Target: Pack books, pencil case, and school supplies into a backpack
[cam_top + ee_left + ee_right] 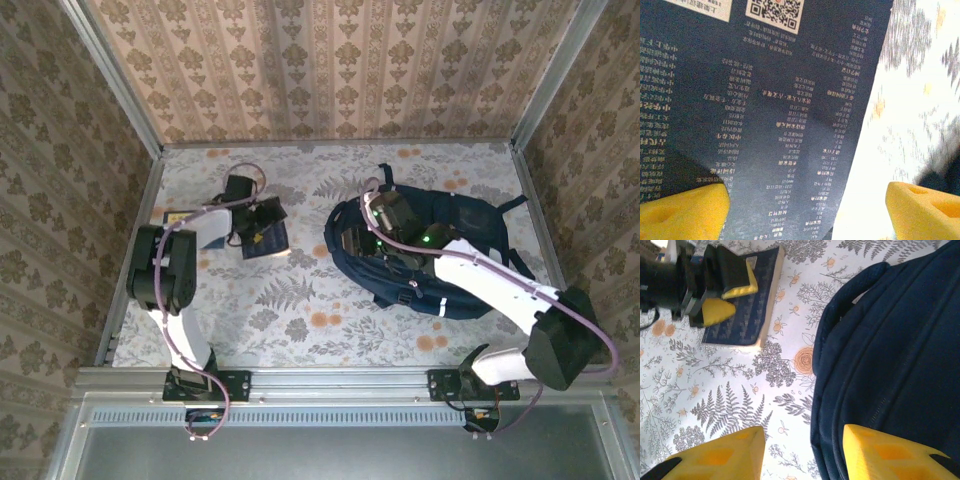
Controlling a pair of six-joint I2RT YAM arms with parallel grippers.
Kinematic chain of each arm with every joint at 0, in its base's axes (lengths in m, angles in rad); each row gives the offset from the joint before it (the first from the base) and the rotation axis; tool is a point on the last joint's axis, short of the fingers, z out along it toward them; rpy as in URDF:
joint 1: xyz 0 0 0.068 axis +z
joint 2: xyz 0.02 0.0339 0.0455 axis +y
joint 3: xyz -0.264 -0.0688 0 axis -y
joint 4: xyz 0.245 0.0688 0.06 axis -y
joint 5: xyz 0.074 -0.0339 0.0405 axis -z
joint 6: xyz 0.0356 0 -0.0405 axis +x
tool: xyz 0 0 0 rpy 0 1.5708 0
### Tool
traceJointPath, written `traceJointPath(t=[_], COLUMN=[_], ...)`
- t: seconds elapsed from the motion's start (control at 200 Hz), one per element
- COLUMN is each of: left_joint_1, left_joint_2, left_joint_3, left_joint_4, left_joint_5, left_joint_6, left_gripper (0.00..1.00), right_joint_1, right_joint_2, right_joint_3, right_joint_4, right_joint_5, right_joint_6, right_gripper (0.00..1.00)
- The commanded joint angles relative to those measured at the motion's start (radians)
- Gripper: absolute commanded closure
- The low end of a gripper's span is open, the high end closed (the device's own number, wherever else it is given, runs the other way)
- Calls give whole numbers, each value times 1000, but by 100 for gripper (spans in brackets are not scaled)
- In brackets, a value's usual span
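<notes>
A dark navy book (272,241) with rows of white print lies flat on the floral tablecloth left of centre. My left gripper (261,222) hovers right over it, open wide. In the left wrist view the book (770,100) runs under the left yellow finger (685,212), with its right edge between the two fingers. The large navy backpack (470,245) lies at centre right. My right gripper (802,455) stands open astride its left edge (840,405), one finger over the cloth and one over the fabric. The pencil case and school supplies are out of view.
A dark blue book (170,216) pokes out from under the left arm near the left wall. Metal frame rails (340,380) and patterned walls close in the table. Bare floral cloth (300,310) lies between the book and the near rail.
</notes>
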Motion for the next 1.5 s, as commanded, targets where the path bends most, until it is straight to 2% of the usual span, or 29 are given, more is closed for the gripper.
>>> traceJointPath(t=[0.0, 0.095, 0.115, 0.195, 0.33, 0.44, 0.59, 0.735, 0.845, 0.975, 1.495], left_joint_1=[-90, -156, -192, -227, -214, -175, -80, -45, -31, -29, -34], left_joint_2=[-69, -185, -212, -344, -592, -678, -683, -648, -598, -556, -467], left_joint_3=[-166, -282, -300, -351, -367, -368, -420, -464, -474, -497, -552], left_joint_4=[-97, -98, -105, -154, -215, -223, -229, -175, -130, -67, 75], left_joint_5=[20, -7, -13, -55, -131, -126, -135, -161, -131, -77, 59], left_joint_6=[-137, -203, -213, -245, -175, -72, -18, -3, 4, 3, 12], left_gripper=[16, 16, 16, 16, 14, 13, 14, 14, 15, 16, 22], right_joint_1=[8, 9, 9, 8, 9, 33, 131, 204, 213, 212, 178], right_joint_2=[51, 76, 82, 113, 160, 177, 233, 339, 400, 430, 650], right_joint_3=[47, 54, 57, 78, 121, 128, 171, 222, 235, 225, 284], right_joint_4=[10, 34, 34, 28, 13, 21, -51, -90, -99, -86, 50], right_joint_5=[-69, -96, -99, -100, -129, -130, -4, 23, 30, 47, -233], right_joint_6=[31, 61, 68, 82, 119, 178, 290, 390, 447, 458, 496], right_gripper=[53, 53, 53, 53, 58, 65, 71, 73, 64, 60, 59])
